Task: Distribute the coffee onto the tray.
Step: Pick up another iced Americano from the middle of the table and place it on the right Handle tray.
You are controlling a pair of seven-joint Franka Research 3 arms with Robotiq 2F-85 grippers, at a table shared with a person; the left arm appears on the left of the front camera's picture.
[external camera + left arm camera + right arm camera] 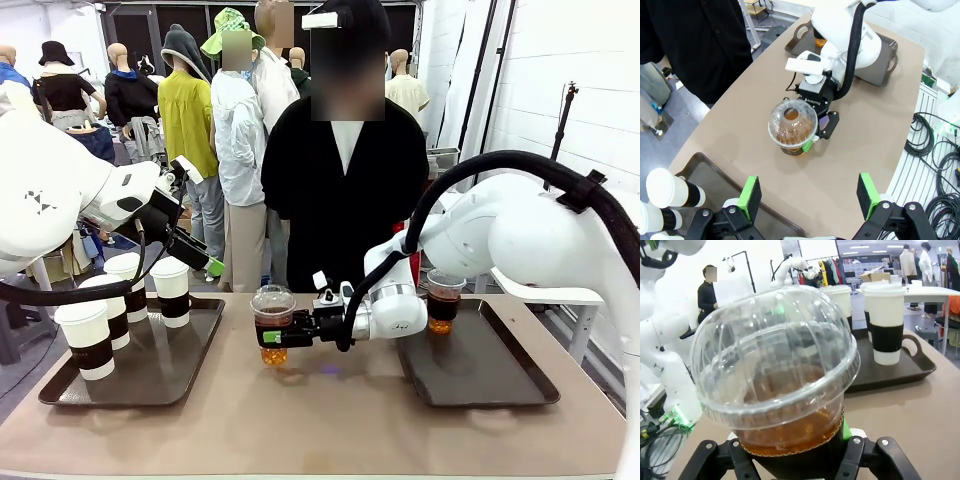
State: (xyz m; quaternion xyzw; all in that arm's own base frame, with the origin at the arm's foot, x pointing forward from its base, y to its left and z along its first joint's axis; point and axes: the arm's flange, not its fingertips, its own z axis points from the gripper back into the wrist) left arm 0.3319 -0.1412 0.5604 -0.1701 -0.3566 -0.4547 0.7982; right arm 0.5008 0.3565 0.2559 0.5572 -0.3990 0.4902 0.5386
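The coffee is partly distributed: one dome-lidded cup sits on the right tray, the right gripper clamps another mid-table, four paper cups remain on the left tray, left gripper apart.

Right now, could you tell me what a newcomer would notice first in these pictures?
The right gripper is shut on a clear dome-lidded cup of brown drink at the table's middle, between two dark trays. Four white paper cups with brown sleeves stand on the left tray, while a second clear cup sits on the right tray. The left gripper hangs open above the left tray's edge, and a person in black stands at the far side.
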